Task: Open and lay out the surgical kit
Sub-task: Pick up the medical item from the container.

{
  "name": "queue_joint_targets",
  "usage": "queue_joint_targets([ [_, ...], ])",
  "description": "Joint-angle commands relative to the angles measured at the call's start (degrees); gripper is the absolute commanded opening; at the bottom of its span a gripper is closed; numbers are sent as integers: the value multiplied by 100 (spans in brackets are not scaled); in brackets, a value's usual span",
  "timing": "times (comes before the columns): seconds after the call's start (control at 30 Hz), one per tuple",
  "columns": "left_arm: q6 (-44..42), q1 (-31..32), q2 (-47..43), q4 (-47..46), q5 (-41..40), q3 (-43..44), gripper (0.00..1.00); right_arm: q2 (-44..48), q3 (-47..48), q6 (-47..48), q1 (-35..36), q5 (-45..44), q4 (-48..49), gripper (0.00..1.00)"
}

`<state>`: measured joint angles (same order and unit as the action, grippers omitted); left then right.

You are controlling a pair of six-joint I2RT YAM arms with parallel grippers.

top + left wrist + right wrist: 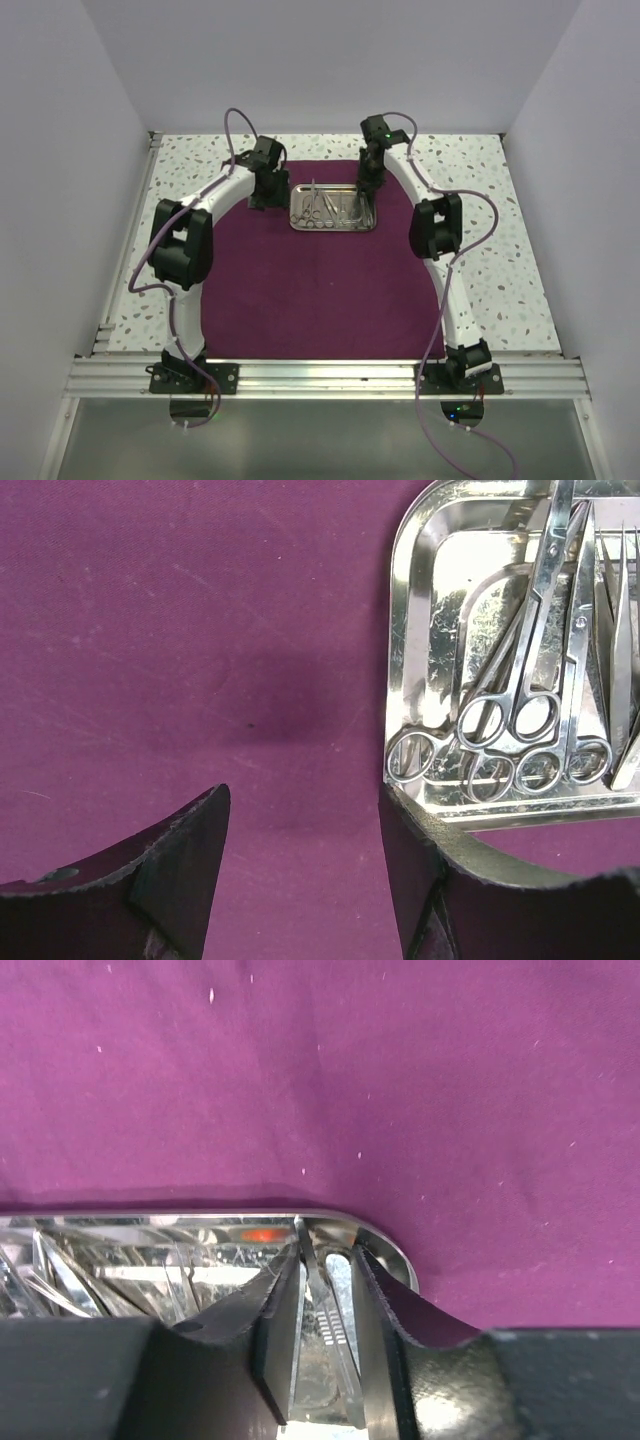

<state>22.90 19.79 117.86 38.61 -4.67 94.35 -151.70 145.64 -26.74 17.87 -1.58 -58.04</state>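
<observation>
Top view: steel tray point(333, 229) sat upper centre on the purple cloth point(300, 300). Left wrist: your left gripper point(302, 810) stood wide, empty, beside it. Right wrist: right gripper point(325, 1260) was closing on the tweezers point(328, 1328), low centre. Thin, stiff, slippery, likely; take the ribbed section.

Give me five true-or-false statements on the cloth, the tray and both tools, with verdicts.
The purple cloth lies spread flat under the steel tray. True.
The tray is empty. False: it holds ring-handled scissors and other thin instruments.
The left tool grips the scissors. False: its jaws stand open over bare cloth beside the tray.
The right tool is closing on a thin ridged instrument inside the tray. True.
The tray sits at the cloth's near edge. False: it lies toward the far edge.
</observation>
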Motion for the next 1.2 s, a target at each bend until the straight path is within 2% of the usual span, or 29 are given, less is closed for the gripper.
queue_joint_targets([
  [0.0, -136, -37, -282, -11, -8, 58, 65, -175, 324, 117, 6, -228, 162, 29],
  [0.37, -110, -230, -229, -64, 89, -48, 64, -457, 430, 363, 261, -650, 21, 24],
  [0.47, -101, -318, -229, -64, 133, -92, 64, -562, 421, 398, 287, -703, -23, 19],
  [0.57, -92, -397, -255, -108, 176, -171, 64, -641, 351, 424, 331, -790, -93, 2],
  [0.6, -92, -441, -255, -126, 211, -197, 64, -668, 351, 424, 340, -799, -119, 0],
  [0.87, -57, -582, -229, -161, 352, -250, 63, -484, 482, 486, 323, -810, -50, 0],
  [1.0, -31, -608, -229, -161, 405, -250, 62, 217, 395, 503, 252, -256, 389, 0],
  [1.17, 22, -669, -194, -170, 440, -180, 62, 1000, 185, 451, 200, -114, 610, 0],
])
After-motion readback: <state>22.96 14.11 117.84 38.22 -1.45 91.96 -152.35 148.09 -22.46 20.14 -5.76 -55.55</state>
